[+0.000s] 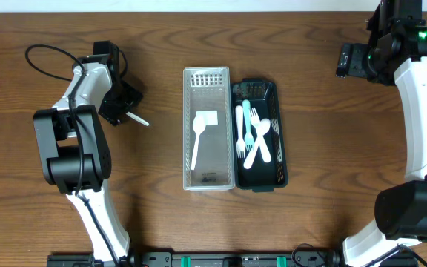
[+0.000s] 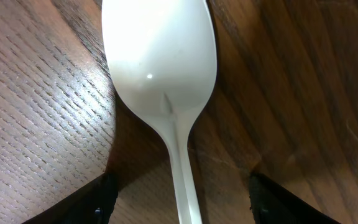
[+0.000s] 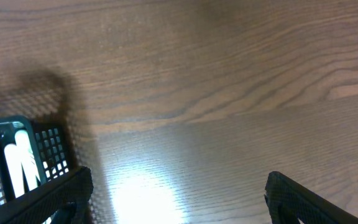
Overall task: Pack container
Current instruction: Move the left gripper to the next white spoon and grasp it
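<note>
The white spoon [image 2: 160,62] fills the left wrist view. Its bowl is at the top of the frame and its handle runs down between the two dark fingers [image 2: 98,202] of your left gripper [image 2: 179,205]. The jaws stand apart on either side of the handle and neither pad touches it, so nothing is held yet. The spoon lies flat on the wooden table [image 2: 36,93], left of centre in the overhead view and well apart from both containers.

The handle sits a little right of the midline, so centre the gripper on it before you close. Go low enough that the pads catch the thin handle rather than skating over it. Close gently, because a flat plastic handle can twist or flick out.

The clear tray [image 1: 186,126] at centre frame already holds one spoon [image 1: 198,137], so that looks like the place for this one. The dark basket [image 1: 282,148] just beside it holds mixed cutlery [image 1: 252,133].

Your right gripper [image 3: 173,205] hangs open and empty at the upper right of the overhead frame.
</note>
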Controlling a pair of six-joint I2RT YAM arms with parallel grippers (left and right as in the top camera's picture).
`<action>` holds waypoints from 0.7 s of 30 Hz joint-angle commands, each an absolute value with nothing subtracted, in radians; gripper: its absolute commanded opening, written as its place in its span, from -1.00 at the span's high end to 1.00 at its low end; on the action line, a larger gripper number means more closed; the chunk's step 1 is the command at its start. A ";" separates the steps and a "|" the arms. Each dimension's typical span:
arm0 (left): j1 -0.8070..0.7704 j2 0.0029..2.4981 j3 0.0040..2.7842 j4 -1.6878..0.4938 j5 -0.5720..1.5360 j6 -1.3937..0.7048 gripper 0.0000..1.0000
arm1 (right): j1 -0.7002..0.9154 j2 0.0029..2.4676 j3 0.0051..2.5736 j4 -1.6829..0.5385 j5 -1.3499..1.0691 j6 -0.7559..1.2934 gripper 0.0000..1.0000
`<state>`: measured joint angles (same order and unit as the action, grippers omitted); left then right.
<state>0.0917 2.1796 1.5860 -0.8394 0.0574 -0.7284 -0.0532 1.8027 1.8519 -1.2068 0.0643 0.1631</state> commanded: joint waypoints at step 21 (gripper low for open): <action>0.097 2.216 1.568 -0.852 0.068 -0.698 0.87 | -0.060 1.812 1.852 -1.213 0.071 0.148 -0.84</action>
<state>0.0917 2.1799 1.5860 -0.8436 0.0673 -0.7124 -0.0532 1.8027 1.8519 -1.2114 0.0643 0.1631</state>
